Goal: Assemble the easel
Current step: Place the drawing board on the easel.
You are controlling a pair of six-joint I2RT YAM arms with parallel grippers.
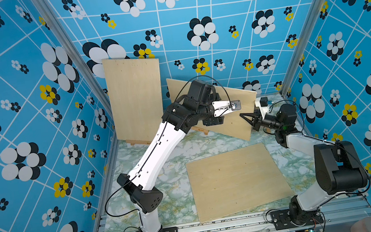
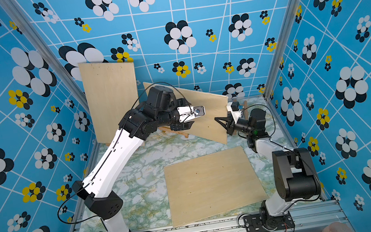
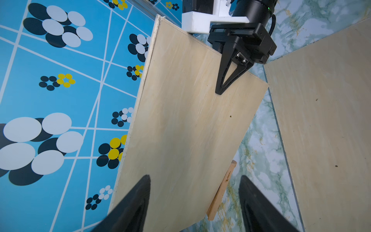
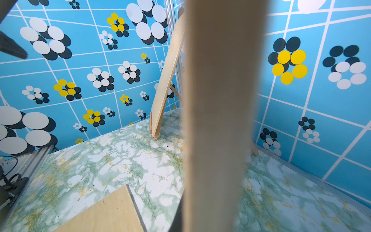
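Observation:
A plywood board (image 1: 226, 112) (image 2: 207, 115) (image 3: 186, 120) stands tilted at the back middle. Its lower edge is by the small wooden easel's ledge (image 3: 220, 192) (image 1: 203, 131). My right gripper (image 1: 246, 117) (image 2: 222, 122) (image 3: 222, 86) is shut on the board's right edge. In the right wrist view the board (image 4: 220, 100) is a blurred band edge-on between the jaws. My left gripper (image 3: 195, 176) is open in front of the board's left part, its fingers (image 3: 140, 200) spread wide and holding nothing. In both top views those fingers can be seen.
A second board (image 1: 136, 99) (image 4: 166, 80) leans on another easel (image 1: 138, 142) at the back left. A third board (image 1: 237, 181) (image 2: 213, 185) lies flat at the front right of the marble-patterned table (image 1: 173, 158). Patterned blue walls close three sides.

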